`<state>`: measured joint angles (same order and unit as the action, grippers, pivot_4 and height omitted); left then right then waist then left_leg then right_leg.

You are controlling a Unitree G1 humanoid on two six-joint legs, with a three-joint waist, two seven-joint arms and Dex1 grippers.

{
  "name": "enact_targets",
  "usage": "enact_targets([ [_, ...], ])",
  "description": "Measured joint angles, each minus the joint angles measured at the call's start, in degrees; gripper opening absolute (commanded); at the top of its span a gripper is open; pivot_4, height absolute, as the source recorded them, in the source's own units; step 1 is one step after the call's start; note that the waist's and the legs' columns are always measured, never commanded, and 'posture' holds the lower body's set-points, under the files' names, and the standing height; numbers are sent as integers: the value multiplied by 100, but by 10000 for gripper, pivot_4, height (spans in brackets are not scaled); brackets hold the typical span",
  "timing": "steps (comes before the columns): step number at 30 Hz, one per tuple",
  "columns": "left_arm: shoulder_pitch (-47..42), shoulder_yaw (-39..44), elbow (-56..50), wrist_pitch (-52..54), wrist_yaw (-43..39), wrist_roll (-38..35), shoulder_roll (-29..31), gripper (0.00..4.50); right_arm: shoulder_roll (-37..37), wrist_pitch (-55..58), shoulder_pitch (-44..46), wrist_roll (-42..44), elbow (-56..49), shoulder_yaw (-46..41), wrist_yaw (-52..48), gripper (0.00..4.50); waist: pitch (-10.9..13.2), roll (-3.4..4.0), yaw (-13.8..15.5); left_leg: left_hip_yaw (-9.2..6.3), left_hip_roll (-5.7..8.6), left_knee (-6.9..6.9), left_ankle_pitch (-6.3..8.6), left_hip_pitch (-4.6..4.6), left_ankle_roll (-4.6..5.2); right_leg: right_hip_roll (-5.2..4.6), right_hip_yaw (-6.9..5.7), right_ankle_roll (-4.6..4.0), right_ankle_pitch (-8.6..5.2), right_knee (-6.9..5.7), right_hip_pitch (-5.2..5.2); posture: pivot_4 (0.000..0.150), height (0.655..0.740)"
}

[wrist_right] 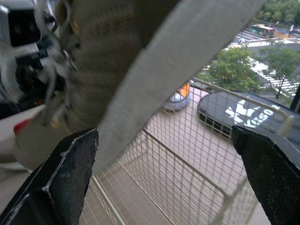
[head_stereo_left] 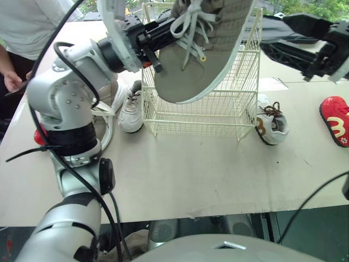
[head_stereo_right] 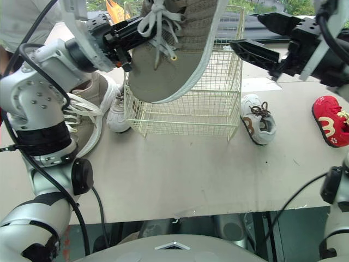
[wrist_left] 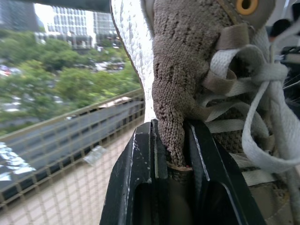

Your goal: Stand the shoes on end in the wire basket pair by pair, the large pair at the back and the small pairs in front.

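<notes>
A large taupe knit shoe point(head_stereo_left: 202, 60) with white laces hangs toe-down over the cream wire basket point(head_stereo_left: 218, 117). My left gripper point(wrist_left: 171, 140) is shut on the side of its upper and holds it above the basket's left front. My right gripper point(head_stereo_right: 245, 31) is open just right of the shoe, level with the basket's top right rim, and its fingers point(wrist_right: 70, 173) flank the white sole edge without touching it. The matching large shoe point(head_stereo_right: 87, 117) lies left of the basket, partly behind my left arm. The inside of the basket looks bare.
On the table point(head_stereo_left: 191, 174) a small white shoe point(head_stereo_left: 131, 109) lies at the basket's left. A white and brown small shoe point(head_stereo_left: 270, 123) lies at the basket's right, with a red shoe point(head_stereo_left: 337, 119) further right. A person point(head_stereo_left: 16, 38) stands at the far left corner.
</notes>
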<state>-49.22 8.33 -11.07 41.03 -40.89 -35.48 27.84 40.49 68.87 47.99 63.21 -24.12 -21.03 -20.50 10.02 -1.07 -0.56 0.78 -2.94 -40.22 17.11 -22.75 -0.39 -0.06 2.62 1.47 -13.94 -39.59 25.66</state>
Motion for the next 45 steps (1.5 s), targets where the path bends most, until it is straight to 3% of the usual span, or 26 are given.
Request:
enact_targets([
  [4,82,-286,0,-769,68,518,-159,2510,-470,218,211,847,11,-9,1259,45000,0,0,3,3,6,1,6,-14,10,-5,2,3,2,24,0,1500,7400],
  [10,246,-653,-4,-1555,232,1058,-435,2510,-1009,86,264,1274,62,279,2609,45000,0,0,-15,3,6,3,12,-22,21,-6,4,27,16,50,0,1500,7400],
  [13,268,-638,-5,-1586,280,1059,-507,2510,-1131,-55,304,1308,84,400,2971,36205,0,0,-20,2,5,4,12,-24,21,-6,3,29,17,54,0,1500,7400],
  [15,343,-601,-72,-1603,305,1050,-558,2510,-1125,-146,299,1308,89,434,3102,26032,0,0,-20,2,5,5,13,-26,22,-6,2,30,18,58,0,1500,7400],
  [19,404,-600,-173,-1608,313,1048,-560,2510,-1002,-218,243,1332,86,483,3131,10778,0,0,-17,2,5,5,13,-28,23,-6,2,32,19,63,-1,1500,7400],
  [21,409,-594,-176,-1607,308,1041,-549,2510,-986,-257,238,1334,84,523,3125,5297,0,0,-19,2,5,5,13,-28,24,-6,2,33,20,62,-1,1500,7400],
  [22,409,-581,-179,-1589,296,997,-537,7475,-962,-292,237,1336,83,551,3112,3599,0,0,-20,2,5,5,13,-27,24,-5,2,34,20,62,-1,1500,7400],
  [23,409,-561,-181,-1560,287,945,-528,12465,-955,-300,237,1340,72,557,3105,3161,0,0,-21,1,5,5,13,-27,24,-5,2,34,20,62,-1,1500,7400],
  [24,409,-481,-200,-1406,291,767,-535,14707,-935,-328,237,1328,60,580,3070,2930,0,0,-21,2,5,5,14,-28,25,-5,2,34,20,62,-1,1500,7400],
  [27,407,-259,-425,-767,421,107,-540,30772,-792,-451,234,1194,41,683,2799,2474,0,0,-24,0,5,5,14,-28,25,-5,1,34,20,64,-1,1500,7400],
  [28,407,-200,-476,-607,474,-40,-539,32008,-743,-467,234,1167,40,697,2719,2427,0,0,-21,-1,5,5,14,-28,25,-5,1,34,20,64,-1,1500,7400],
  [30,426,46,-663,232,742,-803,-443,40490,-458,-543,234,1040,52,729,2272,2362,0,0,-16,-5,5,4,14,-31,25,-6,-3,35,20,67,-3,1500,7400],
  [35,825,796,-1022,1523,997,-2227,446,40538,304,-849,533,381,723,827,1142,1827,0,0,-48,-2,3,5,15,-23,26,-2,0,35,20,66,-4,1500,7400],
  [38,1208,1031,-1390,1834,998,-2655,968,40538,489,-1318,792,-270,1159,938,488,1543,0,0,-41,-1,2,9,15,-20,26,0,0,35,20,68,-5,1500,7400],
  [45,2485,987,-2705,1592,1261,-3142,867,40538,460,-2714,1794,-1809,2618,1512,-825,1472,1,0,-12,11,4,13,14,-17,24,-4,10,34,21,69,-4,1500,7400],
])
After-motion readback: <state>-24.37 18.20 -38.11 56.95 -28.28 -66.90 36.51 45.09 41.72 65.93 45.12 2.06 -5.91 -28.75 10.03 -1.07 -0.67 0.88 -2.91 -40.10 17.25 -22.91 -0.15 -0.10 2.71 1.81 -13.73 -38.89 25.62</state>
